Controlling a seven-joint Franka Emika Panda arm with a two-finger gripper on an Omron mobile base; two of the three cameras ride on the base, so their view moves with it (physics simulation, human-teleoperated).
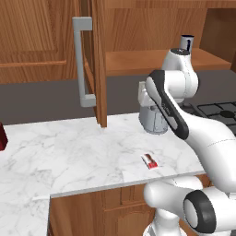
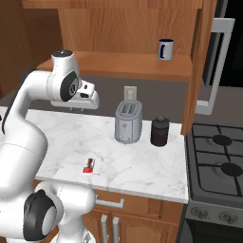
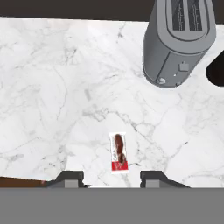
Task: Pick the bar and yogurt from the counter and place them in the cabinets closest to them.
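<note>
The bar (image 3: 119, 152) is lying nearest my hand camera, flat on the white marble desk (image 3: 52, 87), just ahead of the pincer (image 3: 111, 178). I am seeing the two dark fingertips (image 3: 70, 177) sitting spread open, holding nothing, with the bar's near end lined up between them but not touched. In the base views I am seeing the same bar (image 1: 150, 160) close to the desk's front edge, well apart from the grey toaster (image 2: 128, 122). A dark round jar (image 2: 160, 131) is standing just beside the toaster, toward the stove (image 2: 220, 156). Above, the wooden cabinets (image 2: 118, 28) are standing open, the door (image 1: 94, 60) with its grey bar handle (image 1: 81, 60) swung outward, and a small blue and white cup (image 2: 165, 49) is resting on the cabinet shelf. At the far left of the desk a dark red block (image 1: 2, 137) is showing.
</note>
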